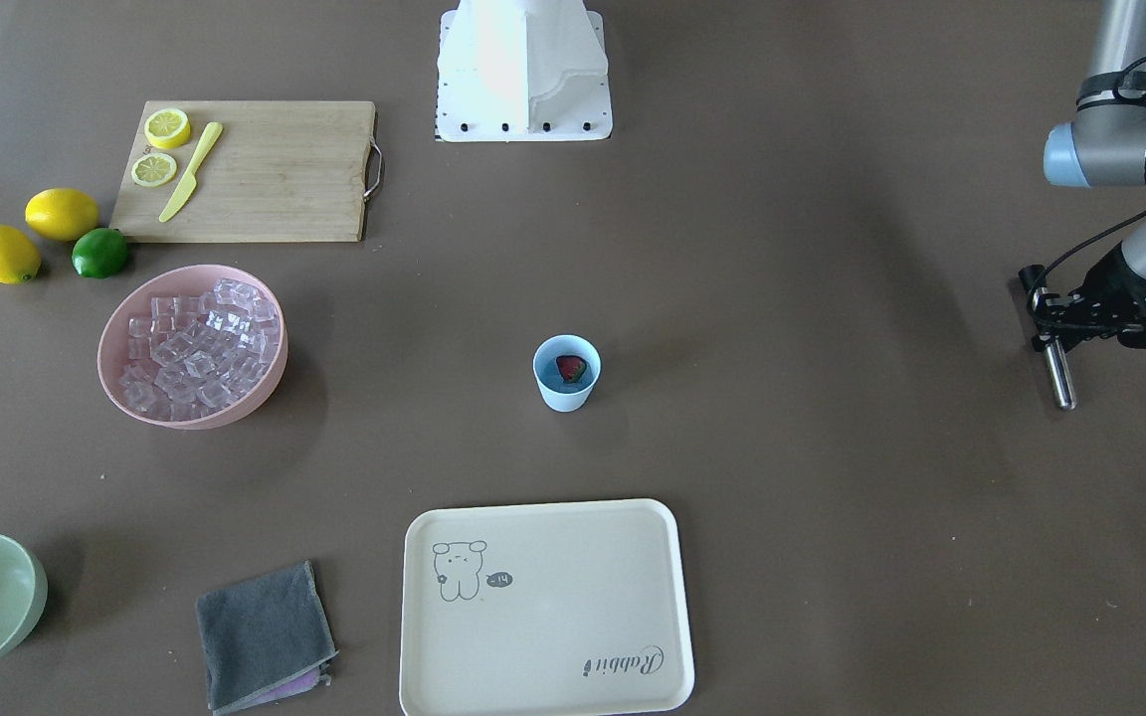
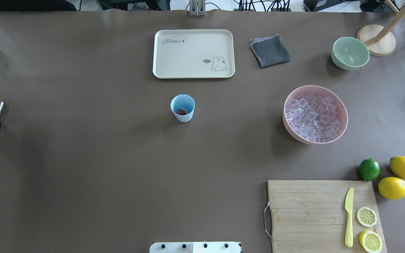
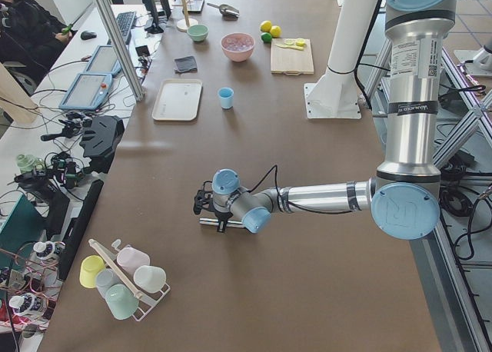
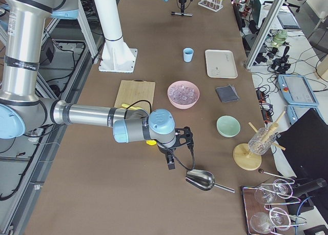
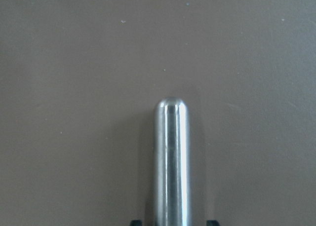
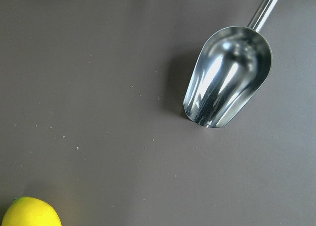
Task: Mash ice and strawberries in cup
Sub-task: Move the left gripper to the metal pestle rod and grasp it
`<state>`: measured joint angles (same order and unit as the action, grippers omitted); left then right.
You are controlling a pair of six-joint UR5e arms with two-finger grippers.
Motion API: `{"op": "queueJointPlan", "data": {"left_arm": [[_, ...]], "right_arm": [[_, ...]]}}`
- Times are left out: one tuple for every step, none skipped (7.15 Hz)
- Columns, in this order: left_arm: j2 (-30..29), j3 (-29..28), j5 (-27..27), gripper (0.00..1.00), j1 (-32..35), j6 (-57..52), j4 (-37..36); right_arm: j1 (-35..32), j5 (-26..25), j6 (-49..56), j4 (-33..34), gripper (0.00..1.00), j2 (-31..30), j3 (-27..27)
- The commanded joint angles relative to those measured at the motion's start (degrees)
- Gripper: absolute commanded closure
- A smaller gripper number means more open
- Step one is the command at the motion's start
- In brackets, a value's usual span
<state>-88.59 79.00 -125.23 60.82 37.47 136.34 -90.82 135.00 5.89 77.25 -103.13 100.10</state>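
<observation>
The left gripper (image 1: 1049, 326) is closing on a steel rod (image 1: 1060, 376) that lies on the table, its rounded tip sticking out past the fingers. That rod suits pressing the tip down into a cup. The gripper is low over the table's far left end, well apart from everything else, probably to pick up the rod for mashing.

The cup (image 1: 566, 383) stands upright and alone in the middle of the table. Either arm can reach it there. The strawberry (image 1: 571, 369) lies at its bottom. The ice (image 1: 200, 343) is piled in the pink bowl (image 1: 225, 416) on the right side, apart from the cup, and none shows in the cup. The filling therefore looks only half done.

The right gripper (image 4: 171, 162) hangs over a steel scoop (image 6: 227, 78) that lies on the table at the far right end, past the lemons. This seems to be the tool for fetching ice.

Only the distant side view shows the right gripper, and its own camera shows no fingers, but they are spread. The overhead view cuts off most of the left gripper at its edge. The scoop's handle runs out of the wrist picture, and only a corner of one lemon (image 6: 29, 213) shows there.
</observation>
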Motion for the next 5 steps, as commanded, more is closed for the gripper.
{"op": "queueJointPlan", "data": {"left_arm": [[0.1,-0.6,0.2,0.67,-0.6,0.1,1.7],[0.2,0.5,0.2,0.70,-0.5,-0.1,2.3],[-0.3,3.9,0.1,0.71,-0.2,-0.1,2.6],[-1.3,7.3,0.1,0.71,0.5,0.1,2.3],[-3.4,9.3,0.2,0.72,3.1,0.8,2.2]], "right_arm": [[-0.1,0.1,0.0,0.1,0.01,0.0,0.0],[-0.1,0.1,0.0,0.0,0.01,-0.1,0.0],[-0.4,0.1,0.1,0.1,0.01,-0.1,0.2],[-0.4,0.0,0.1,0.0,0.01,-0.1,0.2],[-0.7,0.0,0.1,0.0,0.01,-0.1,0.4]]}}
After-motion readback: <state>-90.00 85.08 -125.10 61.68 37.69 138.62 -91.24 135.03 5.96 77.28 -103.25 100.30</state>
